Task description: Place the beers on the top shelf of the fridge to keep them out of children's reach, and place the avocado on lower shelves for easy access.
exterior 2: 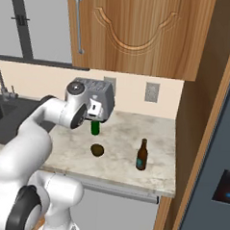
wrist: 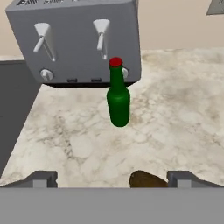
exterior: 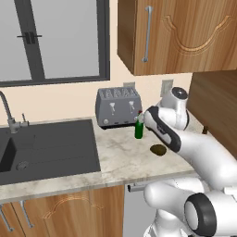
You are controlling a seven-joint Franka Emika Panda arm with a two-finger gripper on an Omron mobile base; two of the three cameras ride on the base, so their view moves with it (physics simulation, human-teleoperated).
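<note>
Gripper (wrist: 112, 178) jaws spread, empty; green beer bottle (wrist: 118, 98) upright straight ahead, avocado (wrist: 146, 179) nearer, btwn tips.

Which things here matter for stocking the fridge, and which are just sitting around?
For the job: green beer bottle, brown beer bottle, avocado, fridge.

Just there: toaster, sink, faucet, upper cabinet, wall outlet, window.
</note>
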